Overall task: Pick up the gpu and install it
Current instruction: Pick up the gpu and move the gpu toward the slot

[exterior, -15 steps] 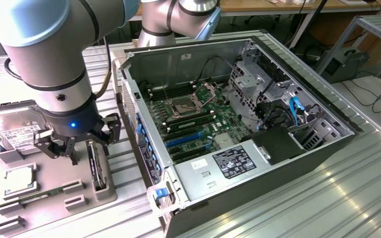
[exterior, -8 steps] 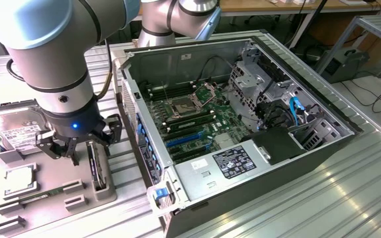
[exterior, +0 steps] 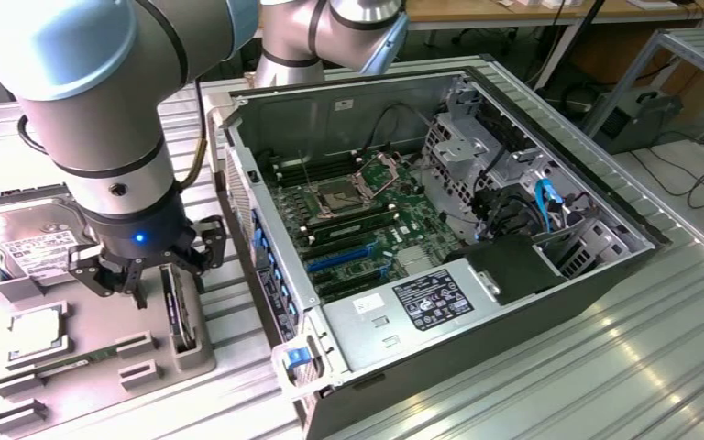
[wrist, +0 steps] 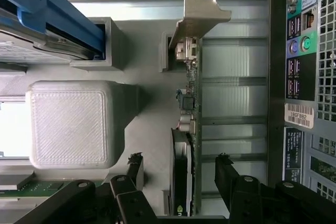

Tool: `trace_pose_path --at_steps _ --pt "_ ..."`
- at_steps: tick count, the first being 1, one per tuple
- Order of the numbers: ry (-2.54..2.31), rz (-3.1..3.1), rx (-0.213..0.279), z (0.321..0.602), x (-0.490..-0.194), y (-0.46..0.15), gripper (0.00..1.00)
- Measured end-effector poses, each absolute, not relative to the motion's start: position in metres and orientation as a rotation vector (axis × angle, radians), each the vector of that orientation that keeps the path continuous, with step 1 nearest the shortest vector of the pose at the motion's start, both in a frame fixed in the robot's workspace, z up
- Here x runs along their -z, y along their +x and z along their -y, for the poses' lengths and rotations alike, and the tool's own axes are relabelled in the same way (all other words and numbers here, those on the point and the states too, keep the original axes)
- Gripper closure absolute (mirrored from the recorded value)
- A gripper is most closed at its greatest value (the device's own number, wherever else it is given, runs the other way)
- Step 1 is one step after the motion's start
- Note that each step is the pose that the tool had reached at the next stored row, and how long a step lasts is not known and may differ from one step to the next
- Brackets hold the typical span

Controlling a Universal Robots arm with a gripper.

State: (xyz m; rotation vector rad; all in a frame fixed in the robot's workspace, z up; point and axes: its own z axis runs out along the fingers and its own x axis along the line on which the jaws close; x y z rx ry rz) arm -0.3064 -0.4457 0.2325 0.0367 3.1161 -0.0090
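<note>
grey tray (exterior: 89, 316), one gpu (wrist: 182, 182) upright on edge, one hand (wrist: 179, 159) released, two fingers (wrist: 135, 169) straddling it

The card (wrist: 185, 129) stands on edge in the grey tray (exterior: 83, 307), with bare room along both its faces; the gripper (wrist: 179, 158) straddles it, fingers spread and clear of it. A raised grey block (wrist: 68, 121) narrows one side, the computer case (exterior: 267, 275) the other. The case lies open above its board, cables (exterior: 545, 203) crowding the exterior view's right.
</note>
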Motion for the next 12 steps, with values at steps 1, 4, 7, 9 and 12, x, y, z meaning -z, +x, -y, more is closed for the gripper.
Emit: trace_pose_path --at_steps 1,4,7,9,12 --pt "0.037 -3.116 0.009 0.4457 -0.2325 -0.3064 0.34" --pt "0.037 -3.116 0.009 0.4457 -0.2323 -0.3064 0.34" --pt "0.037 -3.116 0.009 0.4457 -0.2323 -0.3064 0.34" --pt "0.037 -3.116 0.009 0.4457 -0.2322 -0.3064 0.35" --pt "0.037 -3.116 0.009 0.4464 -0.2312 -0.3063 0.48"
